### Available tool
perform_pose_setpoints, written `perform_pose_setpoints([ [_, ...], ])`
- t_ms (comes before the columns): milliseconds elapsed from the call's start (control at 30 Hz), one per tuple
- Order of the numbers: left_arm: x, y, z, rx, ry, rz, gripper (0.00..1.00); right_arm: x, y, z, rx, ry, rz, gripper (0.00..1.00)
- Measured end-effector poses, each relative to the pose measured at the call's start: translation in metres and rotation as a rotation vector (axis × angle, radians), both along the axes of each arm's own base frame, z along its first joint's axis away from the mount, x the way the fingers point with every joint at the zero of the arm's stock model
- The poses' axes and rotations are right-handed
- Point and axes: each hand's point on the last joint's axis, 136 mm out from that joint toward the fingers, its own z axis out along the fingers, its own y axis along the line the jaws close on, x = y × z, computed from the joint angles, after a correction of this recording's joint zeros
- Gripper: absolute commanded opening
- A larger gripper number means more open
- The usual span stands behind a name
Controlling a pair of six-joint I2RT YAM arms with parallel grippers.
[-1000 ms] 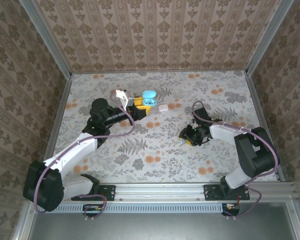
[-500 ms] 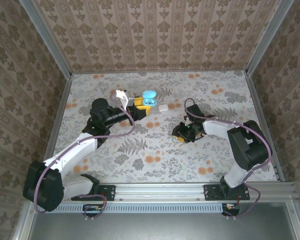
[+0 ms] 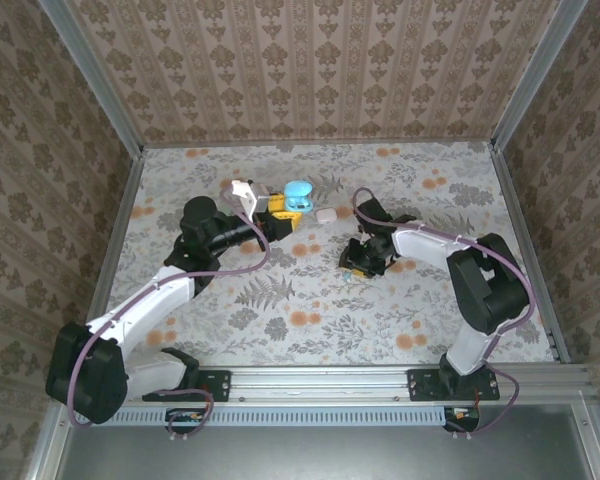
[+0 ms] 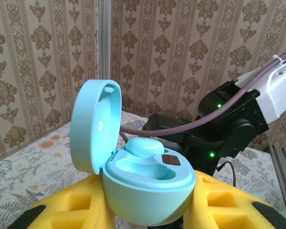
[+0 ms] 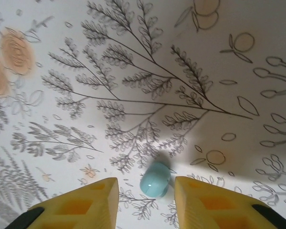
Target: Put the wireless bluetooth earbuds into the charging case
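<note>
While the left fingers (image 4: 76, 210) pinched the open charging case (image 4: 148, 191) mouth-up for loading, the right fingers (image 5: 81, 205) stood spread astride a teal earbud (image 5: 155, 179) on the counter (image 5: 133, 71), at the case's four o'clock.

A robot test cell in a lab, dressed to look homely. Brown damask-papered panels (image 3: 310, 70) stand beyond the left fingers (image 4: 76, 210), joined by bare aluminium posts (image 3: 92, 80). A floral-print table (image 3: 320, 310) lies under the right fingers (image 5: 81, 205). Two robot arms (image 3: 150, 300) are bolted to an aluminium rail (image 3: 320, 381) behind the fingers.
</note>
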Motion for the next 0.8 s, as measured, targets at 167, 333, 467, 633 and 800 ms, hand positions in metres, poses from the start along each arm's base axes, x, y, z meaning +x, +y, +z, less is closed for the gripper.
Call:
perform_pose_setpoints([
  [167, -0.002, 0.002, 0.005, -0.006, -0.015, 0.001, 0.27, -0.004, 0.002, -0.005, -0.072, 0.025, 0.027, 0.37],
  [333, -0.002, 0.002, 0.006, -0.008, -0.021, 0.005, 0.27, -0.006, 0.004, -0.010, -0.122, 0.045, 0.048, 0.35],
  [467, -0.001, 0.004, 0.006, -0.008, -0.021, 0.010, 0.27, -0.002, 0.007, -0.009, -0.151, 0.040, 0.060, 0.34],
  [633, 0.000, 0.005, 0.006, -0.008, -0.020, 0.015, 0.27, 0.001, 0.007, -0.009, -0.193, 0.041, 0.086, 0.32],
  [800, 0.001, 0.006, 0.005, -0.006, -0.018, 0.018, 0.27, -0.002, 0.006, -0.012, -0.232, 0.055, 0.111, 0.31],
])
